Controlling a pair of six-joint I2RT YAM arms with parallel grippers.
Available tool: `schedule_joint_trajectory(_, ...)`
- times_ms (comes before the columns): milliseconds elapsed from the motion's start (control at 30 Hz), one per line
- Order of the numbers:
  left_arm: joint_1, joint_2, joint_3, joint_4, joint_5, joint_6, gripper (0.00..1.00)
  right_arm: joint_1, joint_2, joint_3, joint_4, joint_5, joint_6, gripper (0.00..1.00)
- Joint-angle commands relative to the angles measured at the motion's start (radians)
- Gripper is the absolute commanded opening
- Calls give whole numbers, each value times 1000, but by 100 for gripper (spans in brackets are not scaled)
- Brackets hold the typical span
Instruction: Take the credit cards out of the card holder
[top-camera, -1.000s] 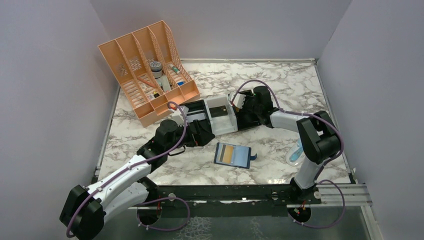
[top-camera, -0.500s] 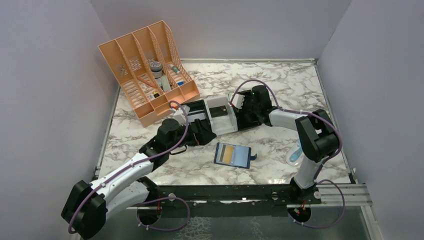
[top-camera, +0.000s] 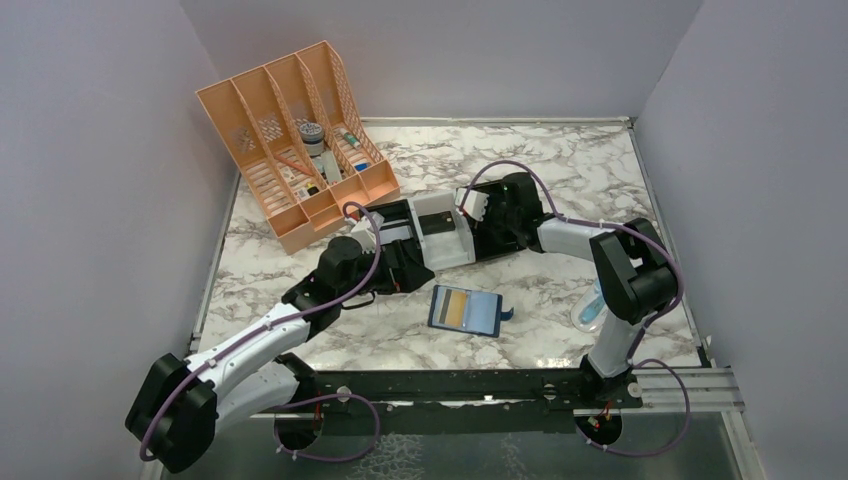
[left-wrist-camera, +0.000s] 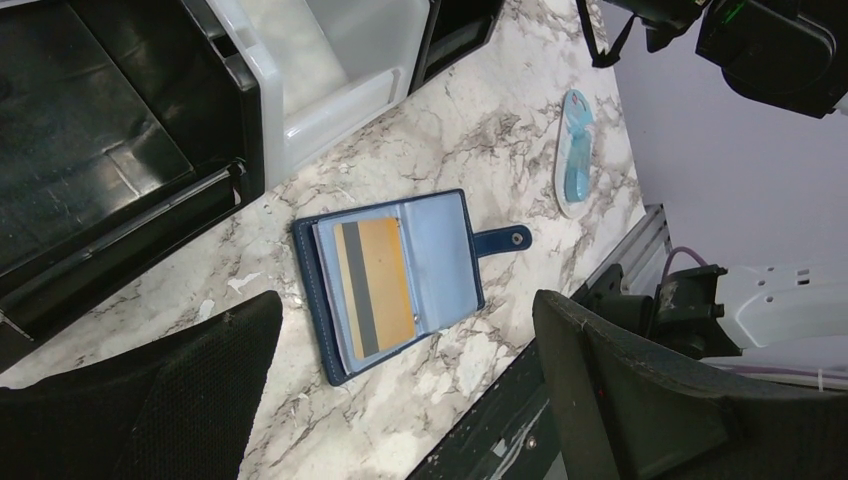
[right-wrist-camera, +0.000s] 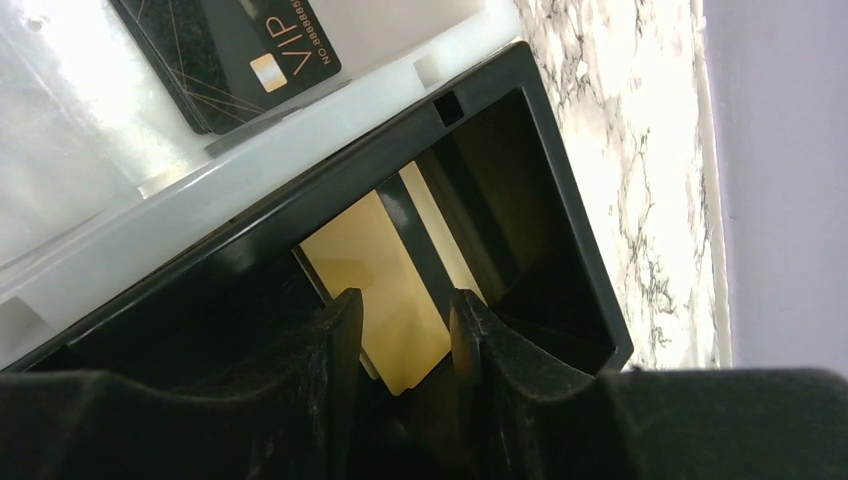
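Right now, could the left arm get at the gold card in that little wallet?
Probably yes. The card holder lies open, nothing covers the gold card, and the left gripper hangs nearby, jaws wide. The card is tucked in, though, so sliding it out may be fiddly.

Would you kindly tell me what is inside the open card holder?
One gold-tan card with a dark stripe sits in a pocket of the card holder. Any cards beneath it are covered.

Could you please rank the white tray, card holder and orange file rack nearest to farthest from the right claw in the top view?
From the right claw:
1. White tray, directly beside it.
2. Card holder, nearer the bases.
3. Orange file rack, back left.
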Motion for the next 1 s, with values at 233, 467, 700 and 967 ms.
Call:
schedule_joint_trajectory(233, 6, 17, 20, 42, 46, -2, 99, 0, -78, -41, 214, 22, 164, 41)
schedule_joint_trajectory(467, 6, 60, 27, 60, 65, 2, 99, 0, -190, -25, 182, 182, 795, 31)
schedule_joint_trajectory(700, 6, 77, 34, 65, 69, 5, 99, 0, -138, 169, -374, 195, 1256, 21)
schedule_joint_trajectory(967, 6, 75, 48, 39, 57, 24, 99, 0, -70, 173, -461, 253, 1262, 19)
